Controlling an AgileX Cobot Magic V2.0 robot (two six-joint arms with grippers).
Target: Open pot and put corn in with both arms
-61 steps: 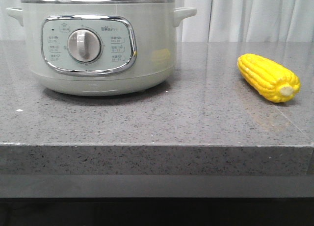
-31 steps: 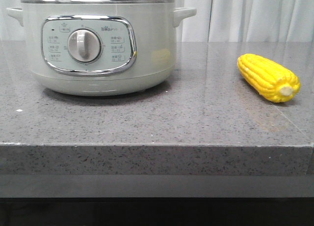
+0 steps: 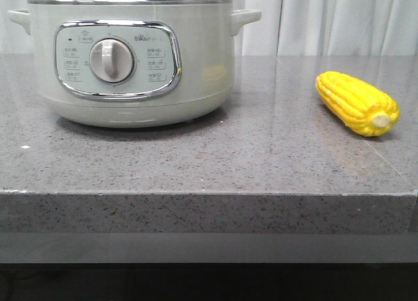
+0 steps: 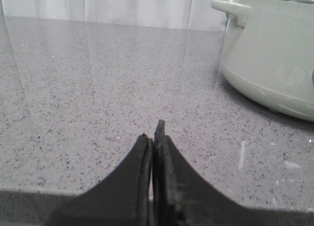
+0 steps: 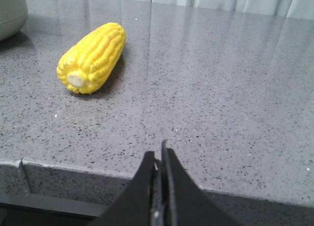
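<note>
Grey speckled stone is making up the counter (image 3: 196, 164), its polished top reflecting pale streaks from the white curtain (image 3: 339, 20) hanging behind it. Nothing is lying between the two task things; bare stone is separating them.

The pot (image 3: 130, 56) is sitting on the left part of the counter, well apart from the corn (image 3: 357, 104), which is lying on its side toward the right. The pot is showing a pale grey-green round body, a chrome-framed panel with a silver dial (image 3: 112, 61) facing forward, a small handle on each side, and a metal-rimmed lid resting in place on top. A faint yellow reflection is showing on its wall. The corn is bright yellow with neat kernel rows, its pale stub end pointing toward the counter's front edge.

The left pincer (image 4: 154, 138) is hovering low at the counter's front edge, its dark fingers pressed together with nothing between them, the pot's side handle (image 4: 230, 8) lying off ahead. The right pincer (image 5: 160, 160) is likewise pressed together and empty, hanging over the front edge, with the corn lying apart from it on the stone.
</note>
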